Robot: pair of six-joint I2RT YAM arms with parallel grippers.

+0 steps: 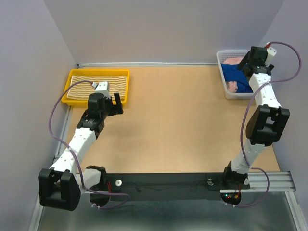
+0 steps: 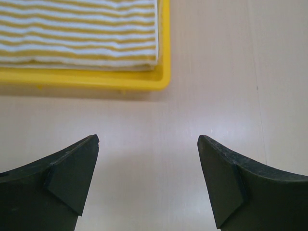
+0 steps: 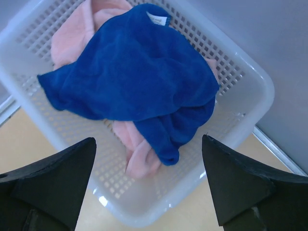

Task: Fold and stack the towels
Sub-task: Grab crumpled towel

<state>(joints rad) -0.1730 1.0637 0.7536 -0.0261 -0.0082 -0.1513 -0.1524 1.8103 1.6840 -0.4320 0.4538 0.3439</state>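
Note:
The yellow-and-cream striped towel [image 1: 89, 89] lies folded flat in a yellow tray [image 1: 121, 73]; it also shows in the left wrist view [image 2: 77, 33]. My left gripper [image 1: 114, 105] is open and empty over bare table just right of the tray [image 2: 163, 77]. The royal blue towel [image 3: 139, 77] lies crumpled on top of the pale pink towel [image 3: 139, 154] in a white mesh basket [image 3: 240, 120] at the far right [image 1: 226, 89]. My right gripper [image 1: 250, 60] is open and empty above the basket.
Grey walls close the table at the back and sides. A black rail [image 1: 159, 185] runs along the near edge with both arm bases on it. Wooden tabletop [image 1: 178, 120] lies between tray and basket.

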